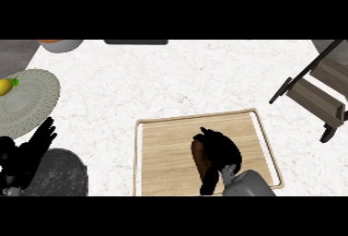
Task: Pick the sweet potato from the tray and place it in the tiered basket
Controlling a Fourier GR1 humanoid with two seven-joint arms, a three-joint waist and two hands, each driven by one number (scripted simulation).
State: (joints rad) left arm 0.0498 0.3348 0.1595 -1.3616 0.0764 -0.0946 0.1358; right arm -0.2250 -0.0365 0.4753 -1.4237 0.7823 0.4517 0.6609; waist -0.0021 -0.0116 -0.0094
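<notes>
While curled, right hand (221,152) covers oblong sweet potato (198,156)

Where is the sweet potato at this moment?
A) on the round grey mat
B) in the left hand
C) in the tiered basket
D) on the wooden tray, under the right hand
D: the sweet potato lies on the wooden tray, with the right hand curled over it.

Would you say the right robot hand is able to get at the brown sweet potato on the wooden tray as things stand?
Probably yes: the right robot hand is already over the brown sweet potato on the pale wooden tray, fingers curled round it, with nothing between them.
</notes>
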